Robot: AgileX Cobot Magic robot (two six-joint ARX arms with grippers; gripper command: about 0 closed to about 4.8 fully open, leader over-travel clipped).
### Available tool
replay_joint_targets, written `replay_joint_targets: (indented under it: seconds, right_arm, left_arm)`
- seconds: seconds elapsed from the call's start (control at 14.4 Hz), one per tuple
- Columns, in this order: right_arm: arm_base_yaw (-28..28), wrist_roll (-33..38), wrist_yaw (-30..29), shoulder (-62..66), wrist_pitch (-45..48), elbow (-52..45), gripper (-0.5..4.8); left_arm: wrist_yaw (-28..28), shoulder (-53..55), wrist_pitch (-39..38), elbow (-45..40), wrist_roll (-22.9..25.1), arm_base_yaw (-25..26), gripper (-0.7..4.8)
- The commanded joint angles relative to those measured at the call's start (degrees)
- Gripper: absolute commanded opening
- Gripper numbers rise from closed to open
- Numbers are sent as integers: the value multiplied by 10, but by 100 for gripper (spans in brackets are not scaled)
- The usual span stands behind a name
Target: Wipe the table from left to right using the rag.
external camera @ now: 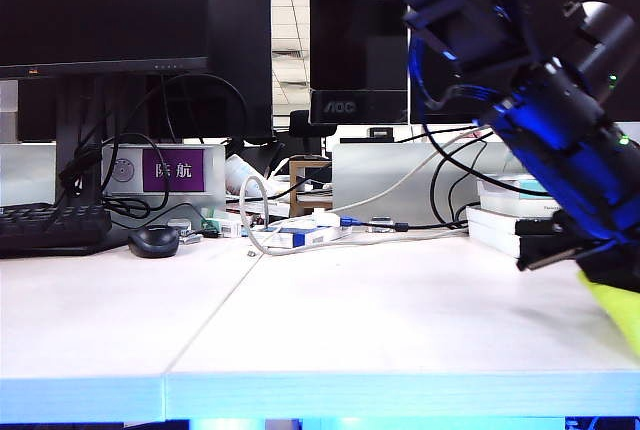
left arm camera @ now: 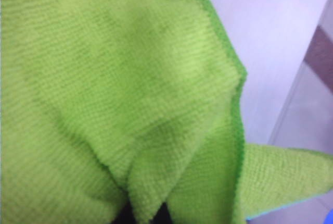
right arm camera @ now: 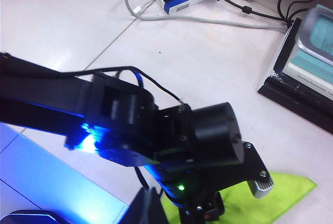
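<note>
The left gripper [left arm camera: 143, 214], shut on the rag [left arm camera: 114, 88], sits at the table's [external camera: 330, 330] right edge, bare top toward 9 o'clock (right gripper partly seen, closed).

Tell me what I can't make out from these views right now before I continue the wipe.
- Left gripper fingers: the rag fills the left wrist view, covering them.
- Rag's full extent: the exterior view's right edge and the arm cut it off; the right wrist view's bottom edge and the left arm hide most of it.
- Right gripper: only its fingertips in view.
- Table beneath the rag: covered.
</note>
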Motion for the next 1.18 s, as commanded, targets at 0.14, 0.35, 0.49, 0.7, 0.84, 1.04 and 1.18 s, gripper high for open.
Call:
replay_joint_targets:
  seconds: [0.14,0.35,0.49,0.7,0.84,1.04,1.18]
  right_arm:
    - [0,3,2,-9,5,2,-5]
    - [-5,16,6,-22,-9,2,-5]
    - [-7,17,28,-28,-39,2,-5]
    - [-13,20,31,-30,-54,2,-5]
    - [-13,35,31,-30,-55,2,-5]
    - [-13,35,32,-30,-57,2,-5]
    - [-13,66,65,-30,-91,2,-5]
  left_arm:
    - [0,40,-23,46,-14,-12,-6]
    - [0,52,-16,57,-17,-18,-6]
    - [6,56,-1,58,-30,-19,-6]
    - [11,59,12,58,-37,-19,-6]
    - [11,59,19,58,-40,-20,-6]
    - [9,59,22,58,-40,-20,-6]
    - [9,59,22,58,-40,-20,-6]
